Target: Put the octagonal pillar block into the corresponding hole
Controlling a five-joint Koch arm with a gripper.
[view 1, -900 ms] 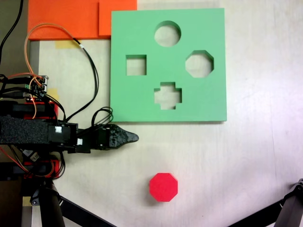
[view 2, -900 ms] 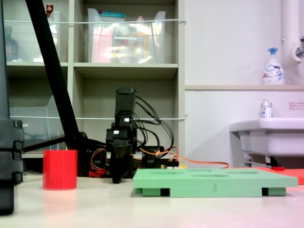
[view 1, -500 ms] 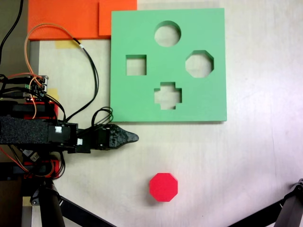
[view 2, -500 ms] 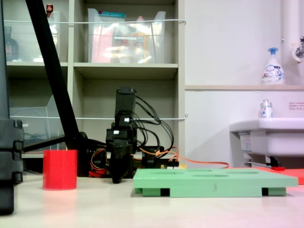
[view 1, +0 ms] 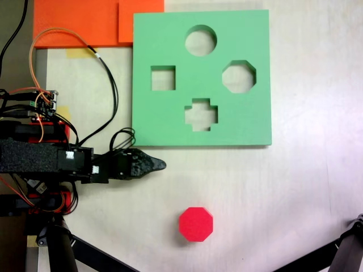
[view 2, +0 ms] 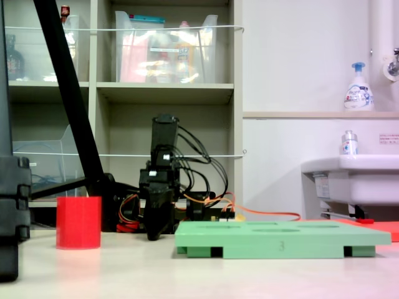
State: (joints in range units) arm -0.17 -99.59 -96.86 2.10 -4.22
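Note:
The red octagonal pillar block (view 1: 196, 224) stands alone on the pale table, below the green foam board (view 1: 170, 119); in the second exterior view the block (view 2: 78, 222) is at the left. The board's eight-sided hole (view 1: 239, 76) is on its right part and holds nothing. My black gripper (view 1: 161, 165) is shut with nothing in it, its tip pointing right just under the board's lower left corner, up and left of the block. In the second exterior view the gripper (view 2: 154, 235) hangs near the table, left of the board (view 2: 312, 240).
The board also has round (view 1: 201, 40), square (view 1: 163, 78) and cross-shaped (view 1: 201, 114) cutouts. Orange foam sheets (view 1: 79, 22) lie at the top left. Cables and a circuit board (view 1: 42, 102) sit by the arm's base. Tripod legs (view 1: 340, 255) cross the bottom corners.

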